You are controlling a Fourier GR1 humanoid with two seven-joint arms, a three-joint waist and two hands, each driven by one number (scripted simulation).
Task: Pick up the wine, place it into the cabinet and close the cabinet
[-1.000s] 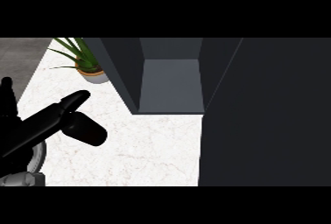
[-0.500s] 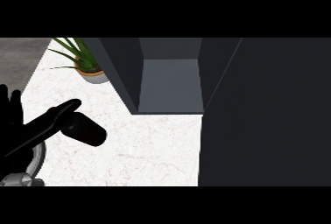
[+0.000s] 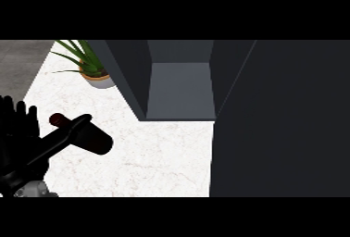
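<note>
**Ana:** Dark grey is most of it: the tall dark grey cabinet (image 3: 181,76) stands open, its door (image 3: 280,120) swung toward us and filling the right side. Below lies the white marbled counter (image 3: 157,157), with a green spiky plant in a pale round pot (image 3: 92,69) at the back left.

**Ben:** And the wine?

**Ana:** The dark wine bottle with a reddish neck (image 3: 82,134) is at the left, well apart from the cabinet's opening. The black left hand (image 3: 31,143) is against it, the thumb lying across the bottle. I take that as open, not clamped on the bottle, though black on black makes the fingers behind hard to read.

**Ben:** What could go wrong?

**Ana:** My guess: the bottle is not in the hand yet, and with a poor grip it could slip or turn on the way over. The cabinet's left wall stands between bottle and shelf, so a straight sideways move could knock the bottle against it. The plant is near that path too.

**Ben:** Anything hidden?

**Ana:** The right hand shows nowhere. The door hides whatever is behind it, including its handle. The left forearm is cut off at the lower edge.
</note>
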